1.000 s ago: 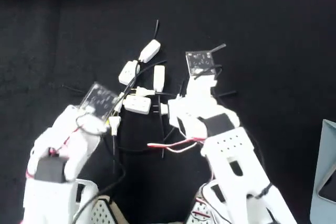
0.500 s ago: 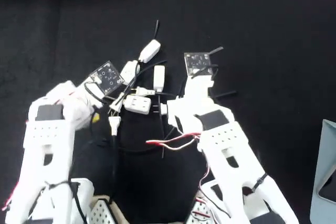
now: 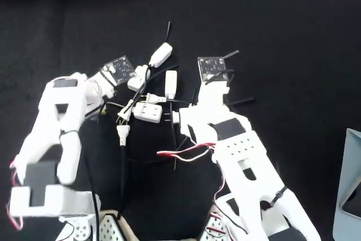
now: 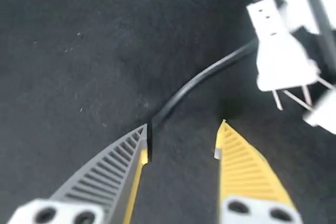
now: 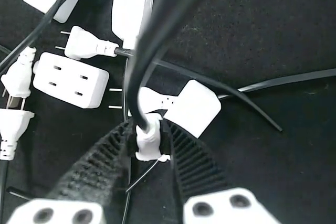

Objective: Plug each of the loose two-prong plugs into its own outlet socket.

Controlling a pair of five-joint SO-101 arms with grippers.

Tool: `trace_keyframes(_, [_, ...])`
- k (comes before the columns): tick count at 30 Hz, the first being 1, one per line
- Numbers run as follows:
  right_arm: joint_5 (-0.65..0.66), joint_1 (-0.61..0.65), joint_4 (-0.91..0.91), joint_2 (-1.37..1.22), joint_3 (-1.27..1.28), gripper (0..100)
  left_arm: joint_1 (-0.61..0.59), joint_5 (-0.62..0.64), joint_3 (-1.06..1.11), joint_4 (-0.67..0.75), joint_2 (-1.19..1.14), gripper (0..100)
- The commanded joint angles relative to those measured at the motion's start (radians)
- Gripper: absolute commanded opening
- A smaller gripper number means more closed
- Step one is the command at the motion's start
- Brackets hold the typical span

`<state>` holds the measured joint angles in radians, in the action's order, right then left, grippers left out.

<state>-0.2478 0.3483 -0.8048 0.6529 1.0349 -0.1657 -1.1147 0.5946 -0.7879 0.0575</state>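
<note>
My right gripper (image 5: 148, 128) is shut on a white two-prong plug (image 5: 148, 139) whose black cable (image 5: 157, 35) runs up past the camera. Beside it lie a white outlet block with slots (image 5: 71, 80), a white adapter (image 5: 191, 107) and another plug (image 5: 86, 43). My left gripper (image 4: 184, 126) stands open just above the black cloth, straddling a black cable (image 4: 199, 85). A loose white plug (image 4: 281, 66) with bare prongs lies a little beyond its yellow finger (image 4: 239, 156). From above, the outlets (image 3: 148, 112) and plugs (image 3: 122, 134) cluster between the two arms.
More white outlet blocks (image 3: 161, 55) (image 3: 170, 83) (image 3: 138, 77) lie at the back of the cluster, with black cables tangled among them. Red and white wires (image 3: 183, 154) hang off the right arm. A grey box edge (image 3: 351, 190) shows at the far right.
The left arm has swung from the front toward the back left, its wrist sinking and turning over the cluster's left side. The right arm has held almost still with the plug.
</note>
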Motion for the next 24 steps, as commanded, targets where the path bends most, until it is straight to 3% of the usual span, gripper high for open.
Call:
trace_keyframes(1, [-0.009,-0.012,0.015,0.002,-0.008,1.2,-0.004,-0.006,-0.153,0.011,-0.143,21])
trace_keyframes(10, [-0.009,-0.012,0.012,0.004,-0.008,1.2,-0.008,-0.011,-0.166,-0.02,-0.239,17])
trace_keyframes(15, [-0.009,-0.012,0.012,0.004,-0.008,1.2,-0.004,-0.015,-0.159,-0.196,-0.152,2])
trace_keyframes(24, [-0.009,-0.012,0.012,0.005,-0.008,1.2,-0.004,-0.069,-0.159,-0.476,-0.009,3])
